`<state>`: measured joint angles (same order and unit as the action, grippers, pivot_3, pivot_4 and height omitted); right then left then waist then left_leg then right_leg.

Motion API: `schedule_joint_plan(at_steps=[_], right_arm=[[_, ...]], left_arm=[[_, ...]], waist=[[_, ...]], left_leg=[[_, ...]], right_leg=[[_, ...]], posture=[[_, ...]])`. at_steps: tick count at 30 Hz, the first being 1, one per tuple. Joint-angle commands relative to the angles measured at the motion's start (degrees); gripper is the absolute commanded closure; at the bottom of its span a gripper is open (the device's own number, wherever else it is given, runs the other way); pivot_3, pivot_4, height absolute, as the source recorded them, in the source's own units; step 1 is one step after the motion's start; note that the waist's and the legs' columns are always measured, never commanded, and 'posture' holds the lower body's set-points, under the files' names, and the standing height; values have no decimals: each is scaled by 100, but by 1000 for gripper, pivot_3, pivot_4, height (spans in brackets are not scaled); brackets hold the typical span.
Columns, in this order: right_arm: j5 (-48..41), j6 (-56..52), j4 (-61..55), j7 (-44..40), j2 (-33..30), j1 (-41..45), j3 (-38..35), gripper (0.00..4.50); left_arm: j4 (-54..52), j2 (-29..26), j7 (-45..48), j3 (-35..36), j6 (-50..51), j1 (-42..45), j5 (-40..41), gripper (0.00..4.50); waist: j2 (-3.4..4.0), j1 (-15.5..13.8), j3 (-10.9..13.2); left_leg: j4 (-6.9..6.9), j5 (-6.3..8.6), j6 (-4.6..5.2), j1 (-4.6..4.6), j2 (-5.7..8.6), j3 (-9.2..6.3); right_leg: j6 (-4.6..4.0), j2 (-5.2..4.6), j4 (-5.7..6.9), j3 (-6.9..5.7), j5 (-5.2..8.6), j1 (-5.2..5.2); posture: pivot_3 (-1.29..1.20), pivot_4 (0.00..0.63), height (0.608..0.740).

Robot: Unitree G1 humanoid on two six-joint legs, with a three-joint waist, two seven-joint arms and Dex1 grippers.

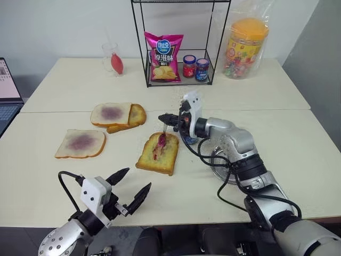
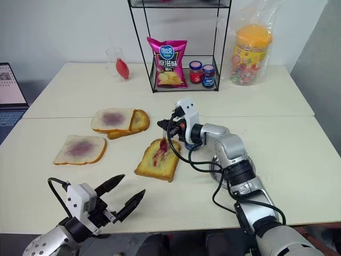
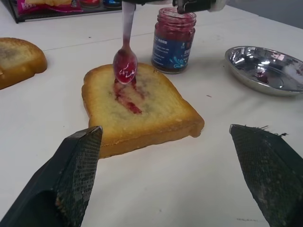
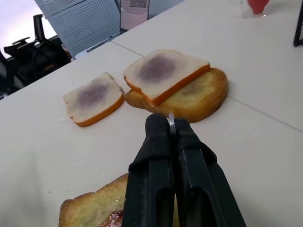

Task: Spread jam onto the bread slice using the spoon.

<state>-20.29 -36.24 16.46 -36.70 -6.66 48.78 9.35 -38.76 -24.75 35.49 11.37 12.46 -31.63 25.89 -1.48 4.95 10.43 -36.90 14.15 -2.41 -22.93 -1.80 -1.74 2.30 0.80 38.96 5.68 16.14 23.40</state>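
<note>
Nearest, at the lower left of the head view, the left gripper [image 1: 133, 189] hovers over the pale desk [image 1: 298, 144] with jaws spread and released. At frame centre the thick golden-brown square toast slice [image 1: 166, 157] lies flat. Above it the small shiny silver spoon [image 3: 125, 56] stands almost upright, red-stained bowl down, touching a dark red jam streak [image 3: 129, 97]. The right gripper [image 1: 164, 118], arm stretched leftward, keeps jaws clenched on the handle, hiding its upper end. The blue-labelled glass jam jar [image 3: 173, 40] stands just beside the toast.

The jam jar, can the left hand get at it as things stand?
Probably not easily. The jam jar stands beyond the bread slice, and the right hand holds the spoon over that slice, across the open left hand's path.
</note>
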Motion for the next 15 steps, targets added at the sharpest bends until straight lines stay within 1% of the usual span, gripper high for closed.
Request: schedule_joint_plan(at_steps=[1, 6, 10, 13, 15], right_arm=[[-117, -129, -339, -41, -24, 162, -195, 4454], [-538, -815, -874, 27, 20, 313, -460, 4454], [-625, -1124, -1266, -18, -28, 171, -354, 4454], [-873, -1582, -1651, -94, -51, -41, -268, 4454], [-920, -1739, -1846, -230, -136, -169, -84, 4454]], left_arm=[[-236, -54, -20, -45, 2, 26, 44, 0], [-269, -73, -25, -41, 55, 38, 64, 0], [-275, -77, -11, -32, 60, 26, 67, 0], [-276, -81, -16, -26, 67, 29, 64, 0], [-280, -81, -10, -30, 60, 12, 58, 0]], waist=[[1, 4, 0], [2, 7, 2], [2, 7, 2], [2, 6, 2], [2, 6, 2]], left_leg=[[1, 0, 0, 0, 0, 1], [4, 0, 0, -3, -2, 0], [6, 0, 0, -3, -2, -1], [5, 0, 0, -3, -2, -1], [5, 0, 0, -2, -2, -1]], right_leg=[[-1, 0, 0, 0, 0, 0], [-13, 1, 0, 0, -6, 5], [-13, 1, 0, -1, -4, 5], [-8, 0, 0, -1, -1, 6], [-4, 0, -1, -1, 3, 4]], posture=[[0, 150, 740], [0, 150, 740], [0, 150, 740], [0, 150, 740], [0, 150, 740]])
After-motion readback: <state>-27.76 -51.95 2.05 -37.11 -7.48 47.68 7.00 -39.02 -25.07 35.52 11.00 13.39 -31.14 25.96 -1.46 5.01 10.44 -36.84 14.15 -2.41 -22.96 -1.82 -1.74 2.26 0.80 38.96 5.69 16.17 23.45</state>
